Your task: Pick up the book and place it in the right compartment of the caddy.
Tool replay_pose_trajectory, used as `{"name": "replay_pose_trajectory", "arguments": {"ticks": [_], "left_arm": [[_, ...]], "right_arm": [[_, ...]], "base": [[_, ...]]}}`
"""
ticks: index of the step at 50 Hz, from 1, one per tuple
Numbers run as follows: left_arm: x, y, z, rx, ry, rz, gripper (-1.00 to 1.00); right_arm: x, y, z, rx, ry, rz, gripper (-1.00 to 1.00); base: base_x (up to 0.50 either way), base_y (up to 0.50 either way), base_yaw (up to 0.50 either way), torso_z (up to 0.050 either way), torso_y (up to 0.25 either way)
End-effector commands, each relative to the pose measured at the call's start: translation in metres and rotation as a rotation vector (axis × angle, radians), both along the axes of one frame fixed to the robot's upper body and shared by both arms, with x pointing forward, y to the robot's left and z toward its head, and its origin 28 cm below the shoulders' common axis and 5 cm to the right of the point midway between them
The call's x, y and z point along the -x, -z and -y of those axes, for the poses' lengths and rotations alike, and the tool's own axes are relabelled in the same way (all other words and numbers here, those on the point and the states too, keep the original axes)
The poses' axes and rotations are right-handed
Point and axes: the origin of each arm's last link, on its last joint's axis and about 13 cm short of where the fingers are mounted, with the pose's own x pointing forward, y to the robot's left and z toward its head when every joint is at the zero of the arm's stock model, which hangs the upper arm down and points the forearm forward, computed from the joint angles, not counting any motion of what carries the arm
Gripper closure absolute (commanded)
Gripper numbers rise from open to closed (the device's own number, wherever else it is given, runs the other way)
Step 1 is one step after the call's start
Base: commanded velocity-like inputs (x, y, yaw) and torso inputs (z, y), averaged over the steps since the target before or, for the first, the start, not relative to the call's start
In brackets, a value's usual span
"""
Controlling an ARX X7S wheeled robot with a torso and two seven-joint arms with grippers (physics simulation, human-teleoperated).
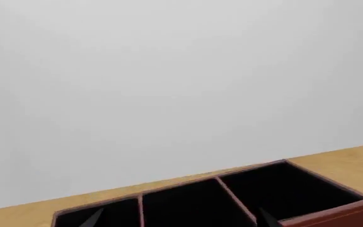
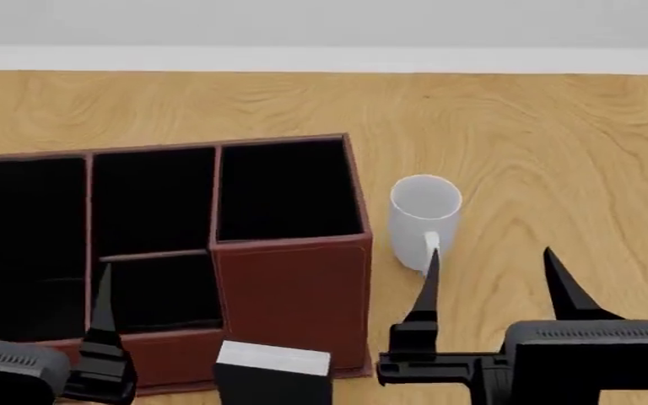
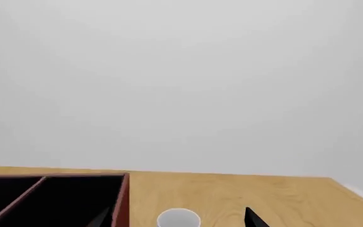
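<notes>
The reddish-brown caddy [image 2: 290, 295] with black lining sits at the left of the wooden table. Its tall right compartment [image 2: 288, 190] is empty. The caddy also shows in the left wrist view [image 1: 332, 215] and the right wrist view [image 3: 123, 198]. The black book [image 2: 270, 371], with its white page edge up, stands upright just in front of the tall compartment's near wall. My left gripper [image 2: 34, 287] is open and empty above the caddy's left and middle sections. My right gripper [image 2: 493, 283] is open and empty to the right of the caddy, near the book. The book is out of both wrist views.
A white mug [image 2: 425, 209] stands just right of the caddy, between it and my right gripper's fingers; it also shows in the right wrist view [image 3: 178, 219]. The wooden table [image 2: 549, 143] ends at a white wall behind.
</notes>
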Motion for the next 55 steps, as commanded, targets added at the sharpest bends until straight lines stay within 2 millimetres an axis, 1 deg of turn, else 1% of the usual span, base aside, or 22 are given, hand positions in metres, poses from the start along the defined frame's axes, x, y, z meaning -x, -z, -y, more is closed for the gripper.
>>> {"name": "replay_pose_trajectory", "arguments": {"ticks": [1,4,10,19,24,25,27,29,30,31,36,41,43,55], "left_arm": [[0.004,-0.003,-0.001,0.003,-0.025,0.017,-1.0],[0.01,-0.002,-0.004,-0.009,-0.027,0.016,-1.0],[0.01,-0.003,-0.006,-0.03,-0.051,0.027,-1.0],[0.011,-0.005,-0.005,-0.029,-0.059,0.027,-1.0],[0.01,-0.004,-0.006,-0.033,-0.056,0.029,-1.0],[0.011,-0.005,-0.006,-0.034,-0.057,0.031,-1.0],[0.011,-0.005,-0.006,-0.039,-0.061,0.032,-1.0],[0.011,-0.006,-0.006,-0.041,-0.061,0.034,-1.0],[0.011,-0.006,-0.006,-0.043,-0.062,0.036,-1.0],[0.012,-0.007,-0.006,-0.044,-0.063,0.038,-1.0],[0.012,-0.007,-0.007,-0.05,-0.066,0.039,-1.0],[0.01,-0.005,-0.007,-0.052,-0.065,0.041,-1.0],[0.011,-0.006,-0.006,-0.056,-0.063,0.045,-1.0],[0.01,-0.005,-0.008,-0.064,-0.07,0.049,-1.0]], "right_arm": [[0.004,-0.001,0.001,0.004,0.0,-0.007,-1.0],[0.008,-0.001,0.0,-0.001,-0.011,-0.01,-1.0],[0.012,-0.006,-0.002,0.002,-0.018,-0.003,-1.0],[0.012,-0.005,-0.002,-0.012,-0.024,0.0,-1.0],[0.008,-0.001,-0.004,-0.012,-0.008,-0.038,-1.0],[0.008,-0.001,-0.005,0.005,-0.033,-0.025,-1.0],[0.004,0.001,-0.007,-0.019,-0.037,-0.053,-1.0],[0.002,0.005,-0.009,0.094,0.043,-0.087,-1.0],[0.001,0.006,-0.009,0.076,0.08,-0.085,-1.0],[0.001,0.006,-0.01,0.077,0.045,-0.08,-1.0],[0.002,0.005,-0.014,0.101,0.038,-0.063,-1.0],[0.005,0.001,-0.016,0.075,0.01,-0.044,-1.0],[0.006,-0.001,-0.017,0.077,0.01,-0.039,-1.0],[0.005,-0.001,-0.021,0.096,-0.002,-0.031,-1.0]], "base": [[0.4,-0.32,0.0,0.0,0.0],[0.4,-0.33,0.0,0.0,0.0],[0.4,-0.33,0.0,0.0,0.0],[0.41,-0.3,0.0,0.0,0.0],[0.46,-0.23,0.0,0.0,0.003],[0.0,0.0,0.0,0.0,0.0],[-0.03,0.01,0.0,0.0,0.0],[0.0,0.0,0.0,0.0,0.0],[0.0,0.0,0.41,0.0,0.0],[0.0,0.0,0.5,0.0,0.0],[0.0,0.0,0.5,0.0,0.0],[0.0,0.0,0.5,0.0,0.0],[0.0,0.0,0.5,0.0,0.0],[0.0,0.0,0.5,0.0,0.0]]}}
